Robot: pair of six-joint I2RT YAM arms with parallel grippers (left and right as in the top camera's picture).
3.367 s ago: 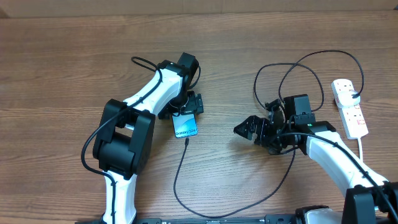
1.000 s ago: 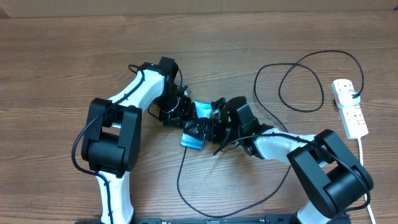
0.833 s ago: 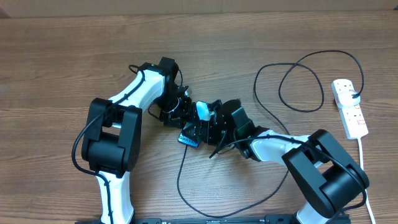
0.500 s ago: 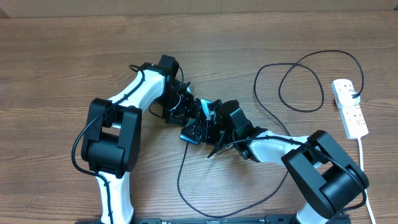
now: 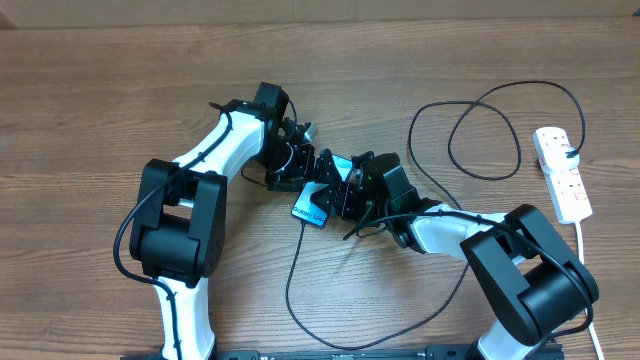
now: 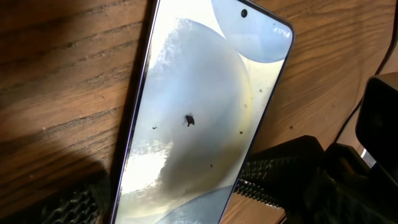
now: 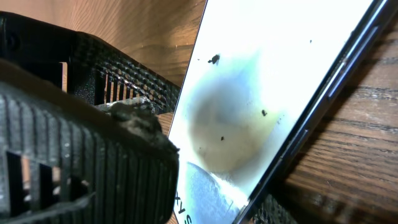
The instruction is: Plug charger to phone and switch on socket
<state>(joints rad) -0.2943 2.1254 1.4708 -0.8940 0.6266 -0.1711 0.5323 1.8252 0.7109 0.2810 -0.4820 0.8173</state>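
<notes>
One brown wood-grain table (image 5: 90, 70), phone (image 5: 311, 209) near ctr.

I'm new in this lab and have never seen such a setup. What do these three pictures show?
Two robot arms, each ending in a two-finger gripper, work at a wooden table. The wide picture looks down from above; the close-ups come from a camera on each wrist. In view are a phone, a thin black charger cable and a white socket strip. The left gripper and right gripper meet at the phone, which sits between both pairs of fingers. The left fingers stand wider than it; whether the right ones grip it is unclear.
</notes>
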